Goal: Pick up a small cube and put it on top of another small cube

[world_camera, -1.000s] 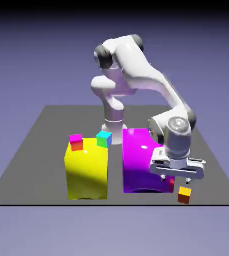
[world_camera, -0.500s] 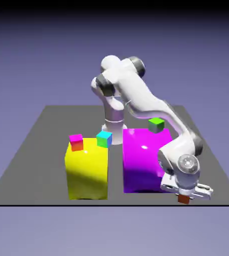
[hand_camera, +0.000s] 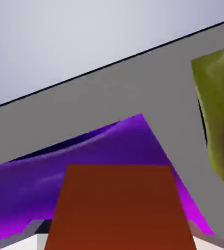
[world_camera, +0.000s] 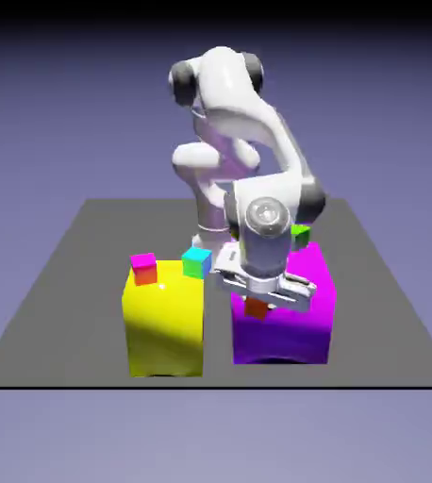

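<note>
My gripper point(world_camera: 257, 304) is shut on the small cube point(world_camera: 256, 307), whose red-brown side peeks out below the hand in front of the big magenta block point(world_camera: 300, 330). In the hand view the small cube point(hand_camera: 120, 207) fills the bottom middle, large and red-brown, with the magenta block point(hand_camera: 109, 144) behind it. On the big yellow block point(world_camera: 164, 325) stand a magenta-topped orange-red small cube point(world_camera: 144, 268) and a cyan-topped small cube point(world_camera: 197, 262). A green small cube point(world_camera: 302, 232) shows partly behind my wrist, on the magenta block.
The yellow block point(hand_camera: 216, 122) appears at the hand view's right edge. The grey table's front edge point(world_camera: 88, 386) runs just below both big blocks. The arm's base point(world_camera: 212, 236) rises behind the blocks.
The gripper has lifted the small cube off the table at the exterior view's lower right and carried it up and left, to the magenta block's front.
</note>
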Tool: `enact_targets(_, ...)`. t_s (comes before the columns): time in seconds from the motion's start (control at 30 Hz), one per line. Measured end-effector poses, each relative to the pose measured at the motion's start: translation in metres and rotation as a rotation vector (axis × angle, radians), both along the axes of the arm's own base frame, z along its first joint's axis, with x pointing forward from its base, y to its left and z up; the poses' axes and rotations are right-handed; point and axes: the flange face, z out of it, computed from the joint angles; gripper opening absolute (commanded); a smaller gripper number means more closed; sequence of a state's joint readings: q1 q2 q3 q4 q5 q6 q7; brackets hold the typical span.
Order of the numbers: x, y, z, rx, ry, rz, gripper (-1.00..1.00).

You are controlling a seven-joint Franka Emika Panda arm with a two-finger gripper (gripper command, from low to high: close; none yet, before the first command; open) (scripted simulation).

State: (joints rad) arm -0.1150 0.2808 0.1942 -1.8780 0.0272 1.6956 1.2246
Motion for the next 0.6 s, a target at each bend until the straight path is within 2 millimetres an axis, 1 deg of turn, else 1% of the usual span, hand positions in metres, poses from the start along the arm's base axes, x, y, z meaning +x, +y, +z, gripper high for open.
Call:
enact_targets(0.1, -0.021, -0.042, 0.038, 0.026, 0.001, -0.014, -1.0)
enact_targets(0.17, -0.039, -0.073, 0.063, 0.054, -0.002, -0.035, -1.0)
enact_targets(0.27, -0.071, -0.11, 0.098, 0.111, -0.013, -0.052, -1.0)
enact_targets(0.3, -0.078, -0.121, 0.104, 0.123, -0.017, -0.065, -1.0)
enact_targets(0.33, -0.078, -0.121, 0.104, 0.123, -0.017, -0.065, -1.0)
enact_targets(0.4, -0.083, -0.098, 0.079, 0.124, -0.014, -0.024, -1.0)
enact_targets(0.43, -0.087, -0.1, 0.066, 0.124, -0.015, -0.031, -1.0)
enact_targets(0.47, -0.093, -0.107, 0.054, 0.124, -0.016, -0.05, -1.0)
enact_targets(0.5, -0.098, -0.105, 0.041, 0.124, -0.016, -0.049, -1.0)
enact_targets(0.53, -0.098, -0.098, 0.04, 0.124, -0.015, -0.035, 1.0)
enact_targets(0.6, -0.099, -0.104, 0.04, 0.122, -0.015, -0.046, 1.0)
